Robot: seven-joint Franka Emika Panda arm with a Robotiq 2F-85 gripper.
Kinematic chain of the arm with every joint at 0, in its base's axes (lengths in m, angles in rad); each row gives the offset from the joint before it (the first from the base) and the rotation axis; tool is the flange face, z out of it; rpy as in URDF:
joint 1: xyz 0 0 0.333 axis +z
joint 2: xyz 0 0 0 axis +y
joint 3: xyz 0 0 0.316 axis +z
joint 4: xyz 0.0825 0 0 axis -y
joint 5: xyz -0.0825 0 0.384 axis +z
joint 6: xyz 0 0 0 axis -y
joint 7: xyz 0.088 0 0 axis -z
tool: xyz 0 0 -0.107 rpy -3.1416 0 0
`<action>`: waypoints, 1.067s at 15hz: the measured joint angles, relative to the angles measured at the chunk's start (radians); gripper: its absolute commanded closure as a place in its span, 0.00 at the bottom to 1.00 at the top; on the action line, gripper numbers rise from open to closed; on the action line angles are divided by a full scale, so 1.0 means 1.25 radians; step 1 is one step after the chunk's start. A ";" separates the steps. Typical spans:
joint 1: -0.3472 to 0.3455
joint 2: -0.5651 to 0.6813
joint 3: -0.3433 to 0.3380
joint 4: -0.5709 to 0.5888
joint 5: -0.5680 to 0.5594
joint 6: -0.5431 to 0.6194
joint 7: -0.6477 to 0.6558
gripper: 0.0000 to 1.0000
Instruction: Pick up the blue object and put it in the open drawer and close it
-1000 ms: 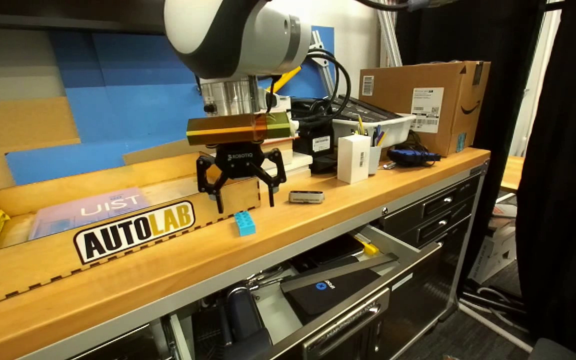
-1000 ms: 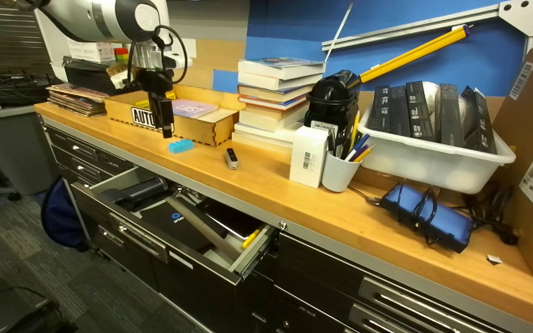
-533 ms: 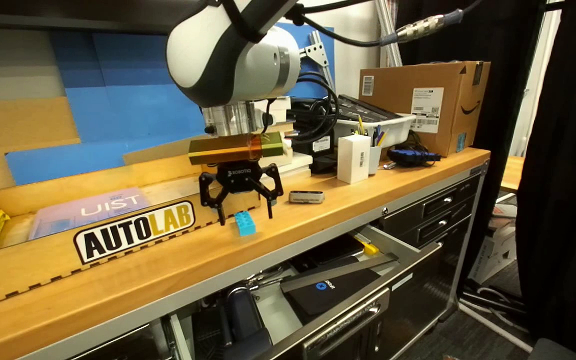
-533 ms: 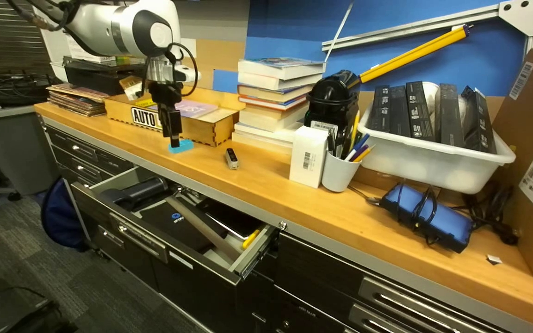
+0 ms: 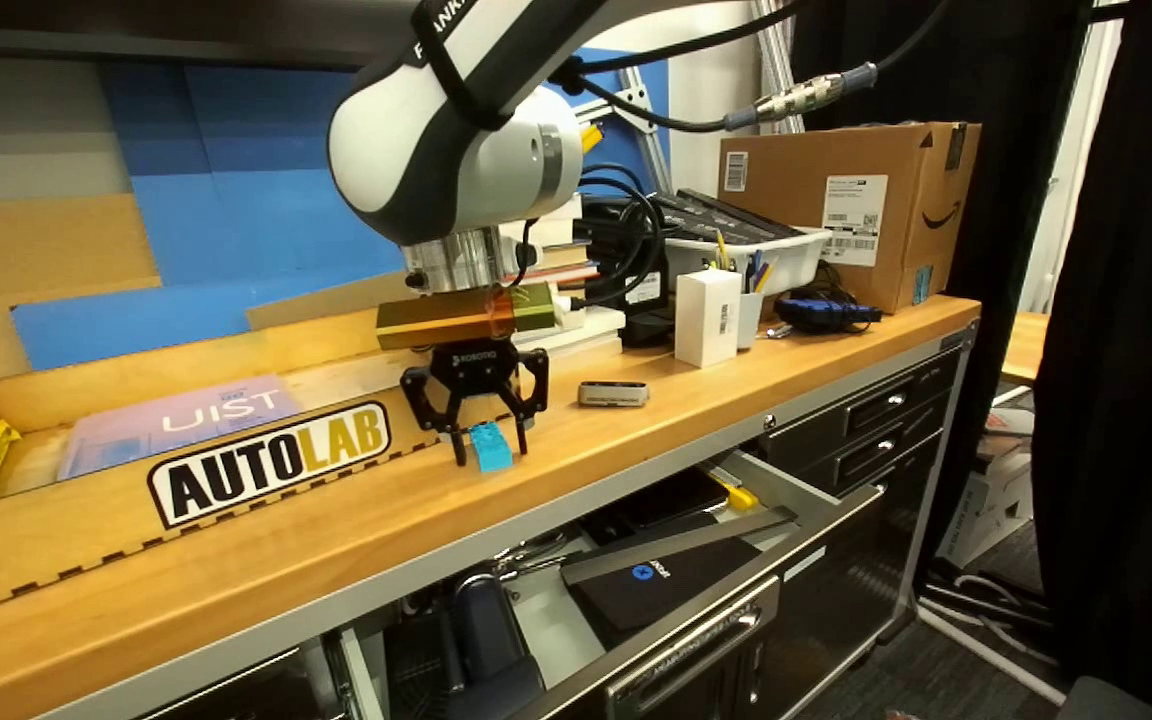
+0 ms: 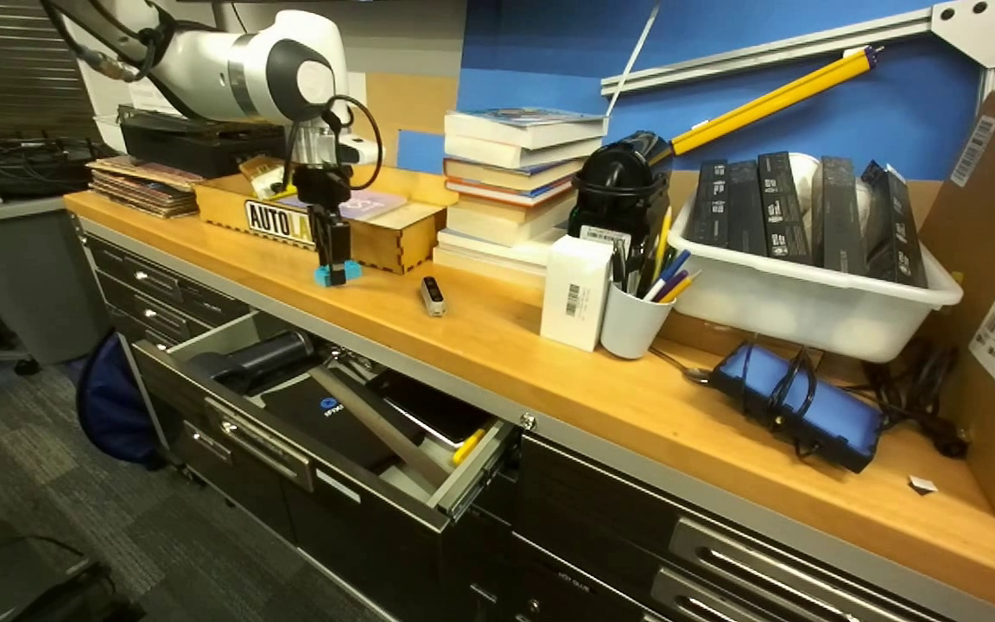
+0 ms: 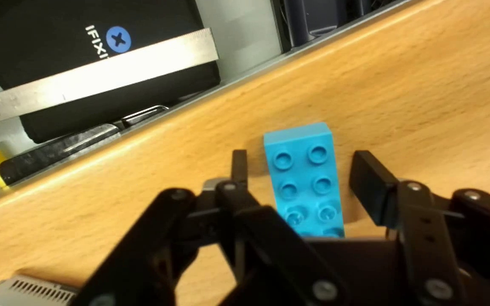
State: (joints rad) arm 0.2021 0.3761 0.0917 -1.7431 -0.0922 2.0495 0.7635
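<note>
The blue object [image 7: 304, 178] is a small cyan toy brick with round studs. It lies on the wooden bench top, seen in both exterior views. My gripper [image 7: 300, 174] is down around it, one finger on each side. In the wrist view the jaws stand partly open, with a gap of bare wood between each finger and the brick. The brick's near end is hidden behind the gripper's body. Below the bench top, the open drawer [image 6: 178, 389] is pulled well out. It holds a black case [image 6: 325, 423], a metal ruler [image 7: 117, 72] and dark tools.
The wooden AUTOLAB box [image 6: 402, 246] stands close behind the brick. A small grey device [image 5: 613, 394] lies beside the gripper. Farther along are a stack of books [image 6: 519, 155], a white box [image 5: 707, 318] and a pen cup [image 6: 633, 324]. The bench's front edge separates brick and drawer.
My gripper has come down from above the brick to either side of it, and its fingers have moved closer together. The brick and the drawer look unmoved.
</note>
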 measured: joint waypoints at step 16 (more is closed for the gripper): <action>-0.044 -0.263 -0.014 -0.365 0.120 0.022 0.016 0.82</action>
State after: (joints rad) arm 0.1472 0.0470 0.0743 -2.1992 0.0576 2.0775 0.7836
